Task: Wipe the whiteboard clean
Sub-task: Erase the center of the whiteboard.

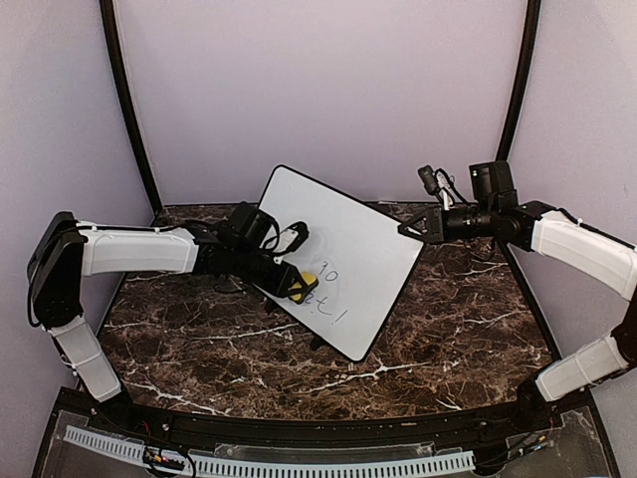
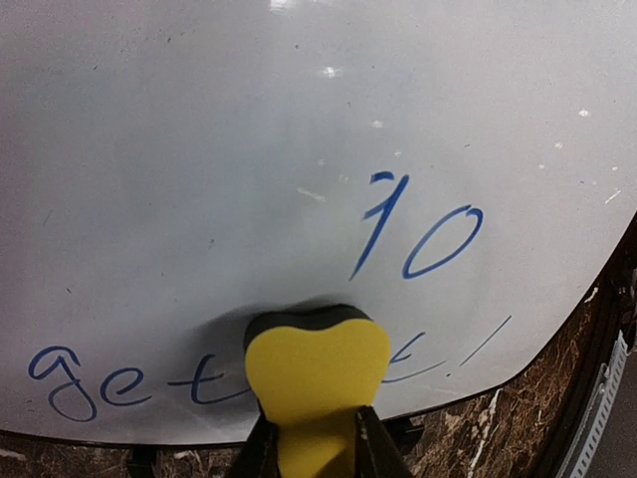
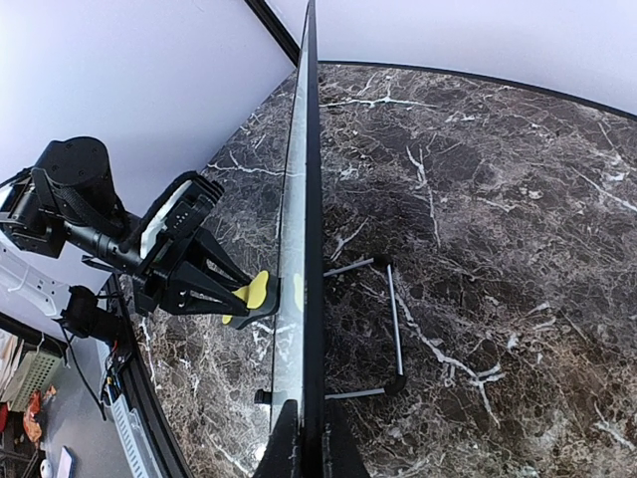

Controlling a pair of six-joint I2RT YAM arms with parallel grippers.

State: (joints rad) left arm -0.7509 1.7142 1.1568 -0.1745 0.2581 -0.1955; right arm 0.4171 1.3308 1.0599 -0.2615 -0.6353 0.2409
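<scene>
Top view: one large glossy white rectangular whiteboard [image 1: 348, 234] with a thin black frame and rounded corners. It stands tilted near the middle of one dark brown marble-patterned table [image 1: 448, 329], turned at an angle to the table edges. Two arms, white shells and black joints. The left gripper [image 1: 297, 287] is clenched on one small yellow foam eraser [image 1: 307, 282], which is pressed on the board's lower left area. A patch of blue handwriting [image 1: 328, 297] sits just beside the eraser. The right gripper [image 1: 406, 231] is clamped on the board's right corner.

Left wrist view: the board face fills the frame, smooth and shiny with small glare spots. The eraser is soft and squeezed in at the sides, yellow with a dark felt layer touching the board. Two black fingers pinch it from either side. Two lines of blue marker: "10" above, "get" below at left, then strokes partly hidden by the eraser.

Right wrist view: the board is seen edge-on, a thin black line. Two black fingers are closed on its edge at the bottom of the frame. One thin silver-grey metal rod stand [image 3: 394, 324] props the back side. On the front side the eraser touches the board.
</scene>
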